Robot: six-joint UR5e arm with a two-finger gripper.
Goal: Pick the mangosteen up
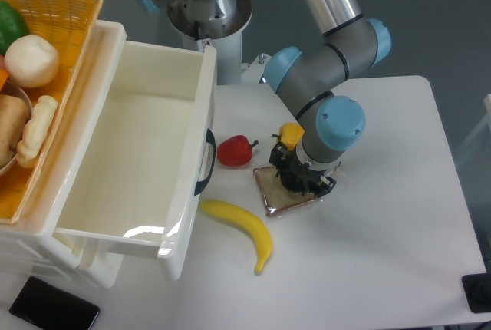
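My gripper (pixel 301 180) points straight down onto a slice of bread in clear plastic wrap in the middle of the table. A dark rounded shape (pixel 289 182) sits between the black fingers on the bread. It may be the mangosteen, but it blends into the gripper and I cannot make it out clearly. I cannot tell how far apart the jaws stand. The yellow pepper (pixel 291 132) lies just behind the gripper, partly hidden by the wrist. The red pepper (pixel 234 151) lies to the left of the bread.
A banana (pixel 242 226) lies in front of the bread on the left. A large white open drawer (pixel 146 153) with a dark handle takes up the left side. A yellow basket (pixel 46 77) of vegetables sits above it. A black phone (pixel 54 311) lies at the bottom left.
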